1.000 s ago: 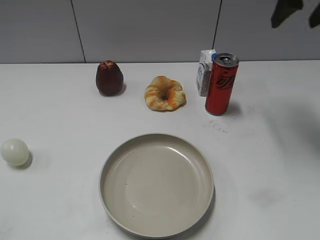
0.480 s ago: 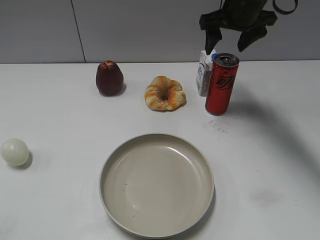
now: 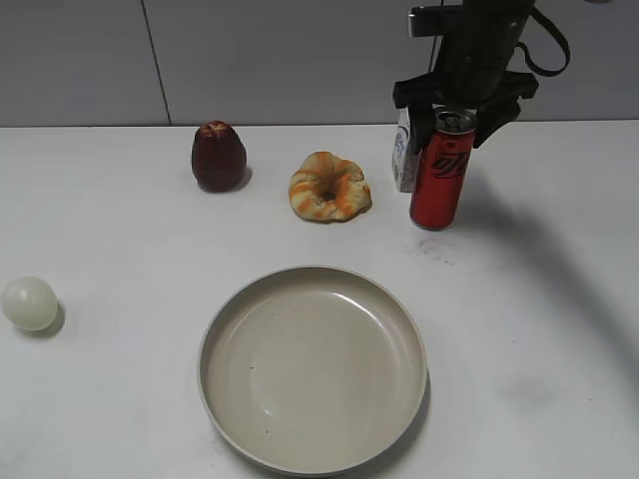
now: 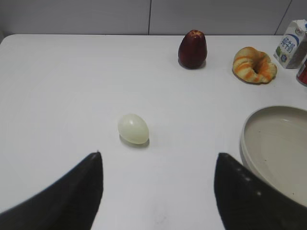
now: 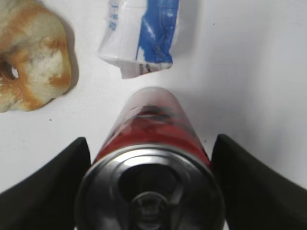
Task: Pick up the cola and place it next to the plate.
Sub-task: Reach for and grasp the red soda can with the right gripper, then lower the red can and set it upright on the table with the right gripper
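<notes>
The right arm reaches in from the far right corner of the bench, its dark wrist pointing steeply downward. The right claw (image 3: 456,108) hangs spread wide, one black finger (image 5: 45,191) on each side close against the cola that stands between them. The left claw (image 4: 158,191) sits low near the front left edge of the bench, its two dark fingers (image 4: 67,196) parted and holding nothing.

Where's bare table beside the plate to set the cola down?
Bare table lies right of the plate, and left of it up to the egg. It is crowded behind: the cola stands close to the carton and pastry.
</notes>
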Available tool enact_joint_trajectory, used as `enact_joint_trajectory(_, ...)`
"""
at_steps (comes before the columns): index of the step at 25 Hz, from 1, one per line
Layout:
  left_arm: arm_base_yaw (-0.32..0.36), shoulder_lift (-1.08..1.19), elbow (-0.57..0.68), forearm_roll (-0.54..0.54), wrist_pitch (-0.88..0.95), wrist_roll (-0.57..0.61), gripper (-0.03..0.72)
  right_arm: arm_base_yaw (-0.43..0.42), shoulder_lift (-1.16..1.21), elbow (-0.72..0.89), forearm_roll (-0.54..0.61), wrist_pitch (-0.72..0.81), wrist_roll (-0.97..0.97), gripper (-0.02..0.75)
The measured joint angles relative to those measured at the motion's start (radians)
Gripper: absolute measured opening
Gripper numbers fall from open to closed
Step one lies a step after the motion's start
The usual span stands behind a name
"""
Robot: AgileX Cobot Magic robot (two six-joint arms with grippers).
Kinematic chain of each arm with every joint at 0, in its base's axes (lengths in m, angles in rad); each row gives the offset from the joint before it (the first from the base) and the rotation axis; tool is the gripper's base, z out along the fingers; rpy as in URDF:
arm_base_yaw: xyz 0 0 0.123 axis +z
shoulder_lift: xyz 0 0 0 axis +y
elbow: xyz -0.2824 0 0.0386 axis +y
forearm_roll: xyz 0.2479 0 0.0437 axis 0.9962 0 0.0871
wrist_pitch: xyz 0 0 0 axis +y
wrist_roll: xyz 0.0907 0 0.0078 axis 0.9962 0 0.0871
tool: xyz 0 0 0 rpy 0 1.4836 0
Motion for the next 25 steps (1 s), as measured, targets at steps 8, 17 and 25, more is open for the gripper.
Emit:
enact_joint_trajectory(8,0.000,0.000,0.000,0.000,0.000,0.000,0.552,0.000,-0.006,-0.001,-0.008,0.046,0.002,0.510)
enact_joint_trajectory(17,0.000,0.000,0.000,0.000,0.000,0.000,0.552,0.095,-0.152,-0.003,0.041,0.054,-0.021,0.510)
enact_joint_trajectory(25,0.000,0.000,0.000,0.000,0.000,0.000,0.552,0.327,-0.120,-0.006,0.056,-0.023,-0.059,0.510)
